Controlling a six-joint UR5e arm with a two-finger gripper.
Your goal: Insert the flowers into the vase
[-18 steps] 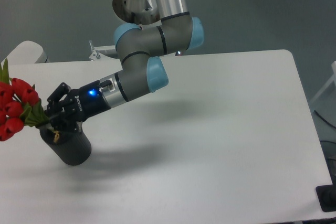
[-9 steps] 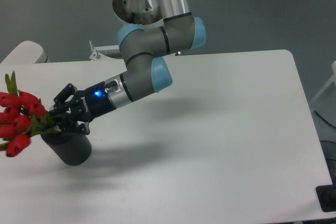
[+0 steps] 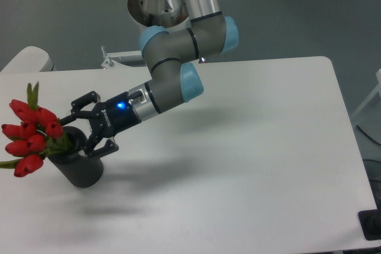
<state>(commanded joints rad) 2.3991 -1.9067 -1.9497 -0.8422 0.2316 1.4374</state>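
Observation:
The black vase [image 3: 80, 168] stands near the table's left edge. The flowers [image 3: 33, 137], red tulips with green leaves, stick out of its top hole and lean to the left. My gripper [image 3: 87, 124] sits just right of the vase mouth, open, its fingers [image 3: 84, 99] spread apart with nothing between them. The stems inside the vase are hidden.
The white table [image 3: 238, 147] runs to the right and front. A rounded white object [image 3: 27, 59] sits at the far left behind the table, and a metal bracket [image 3: 113, 59] stands by the arm's base.
My gripper has opened, let go of the flowers and drawn back to the right. The bunch has settled into the vase and shifted slightly right.

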